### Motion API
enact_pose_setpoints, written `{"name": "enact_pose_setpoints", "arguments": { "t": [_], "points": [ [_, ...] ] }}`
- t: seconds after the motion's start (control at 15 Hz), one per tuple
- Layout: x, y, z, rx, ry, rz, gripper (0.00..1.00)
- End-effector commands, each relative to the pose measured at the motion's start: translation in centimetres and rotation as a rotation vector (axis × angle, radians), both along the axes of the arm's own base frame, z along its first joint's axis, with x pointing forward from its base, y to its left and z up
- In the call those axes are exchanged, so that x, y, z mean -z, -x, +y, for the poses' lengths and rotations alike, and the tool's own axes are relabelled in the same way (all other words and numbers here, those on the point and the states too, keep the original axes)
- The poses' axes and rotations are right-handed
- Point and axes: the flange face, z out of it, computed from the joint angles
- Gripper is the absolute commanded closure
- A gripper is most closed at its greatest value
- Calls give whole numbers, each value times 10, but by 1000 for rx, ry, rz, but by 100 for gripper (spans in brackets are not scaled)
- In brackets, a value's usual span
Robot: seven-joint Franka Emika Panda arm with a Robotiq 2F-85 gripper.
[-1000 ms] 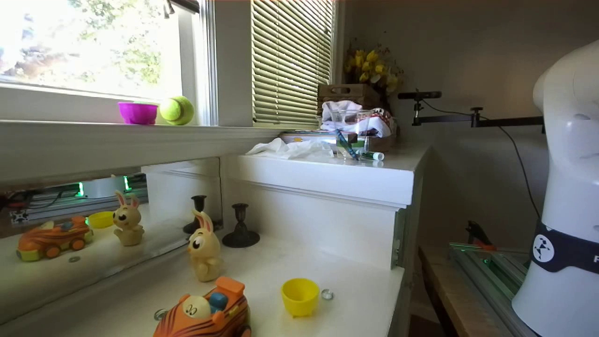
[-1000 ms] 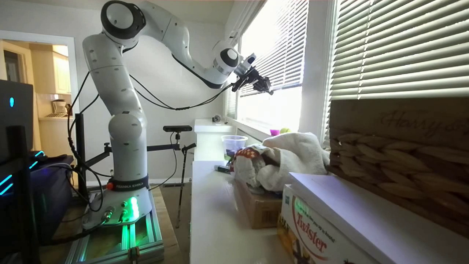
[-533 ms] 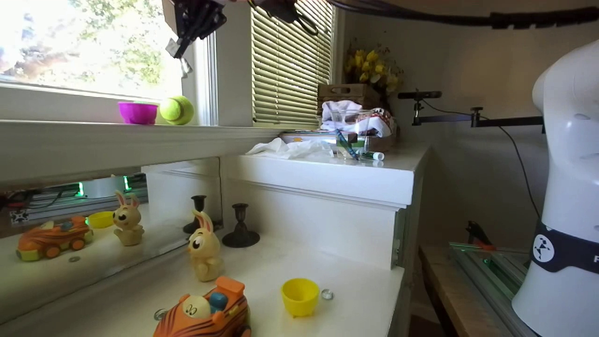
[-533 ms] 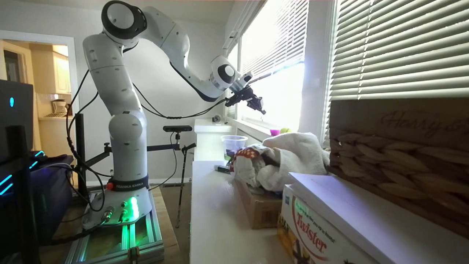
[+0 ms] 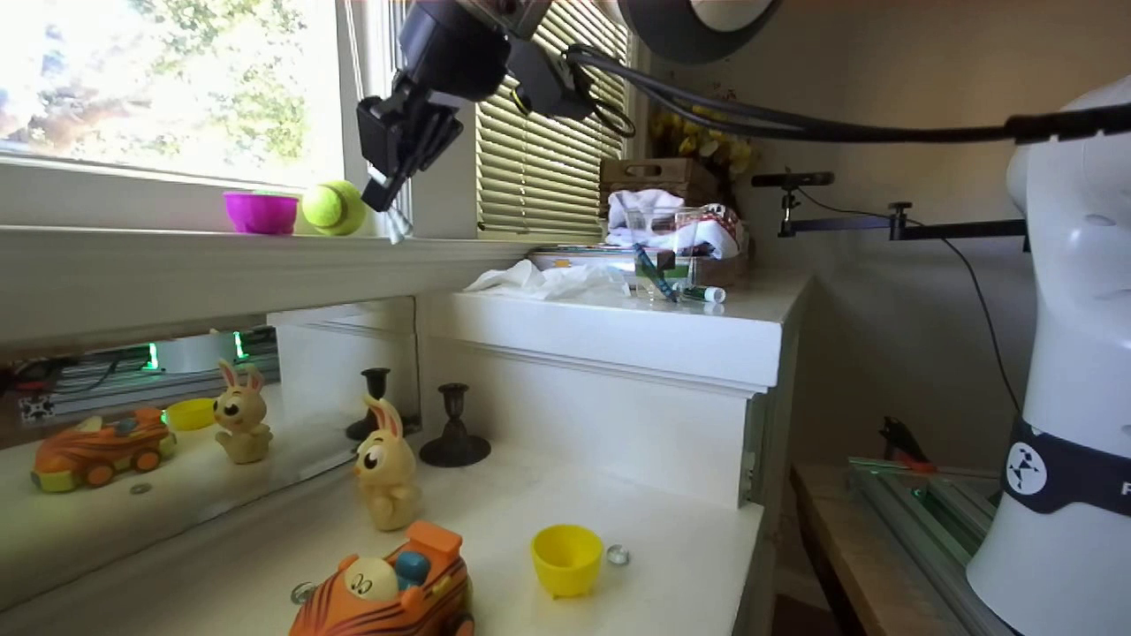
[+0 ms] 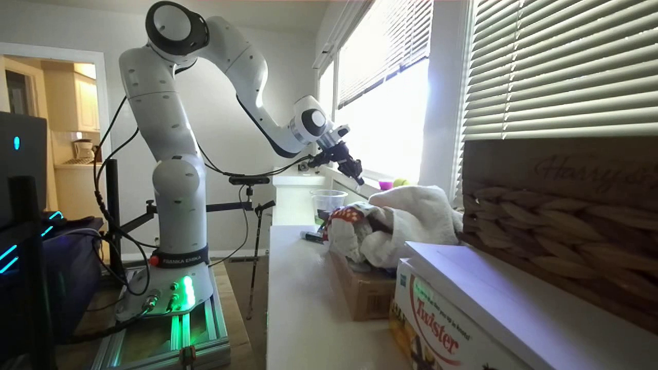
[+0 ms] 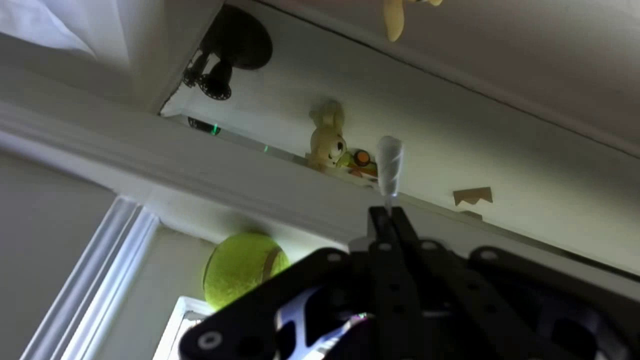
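Gripper (image 7: 388,215) | fingers together, clamped at narrow end of white blind-cord tassel (image 7: 389,162) | hangs beyond fingertips, long axis near-upright | near tennis ball (image 7: 244,267), not touching

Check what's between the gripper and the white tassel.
In the wrist view, a short thin strand links the gripper to the white tassel; nothing else shows between.

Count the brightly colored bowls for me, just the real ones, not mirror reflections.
2. The yellow bowl stands on the lower white shelf; the magenta bowl sits on the windowsill, beside the tennis ball. Others could be hidden.
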Motion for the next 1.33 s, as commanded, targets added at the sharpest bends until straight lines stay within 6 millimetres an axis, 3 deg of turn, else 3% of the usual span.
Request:
{"name": "enact_pose_setpoints", "arguments": {
  "t": [0.0,0.47,0.8,0.87,1.0,1.27],
  "points": [
    [63,14,-6,-4,-14,122,100],
    [99,18,-22,10,-34,177,100],
    [102,13,-30,8,-30,175,100],
    [100,12,-30,3,-28,171,73],
    [101,14,-27,-2,-35,176,68],
    [116,21,-22,-4,-45,217,39]
  ]
}}
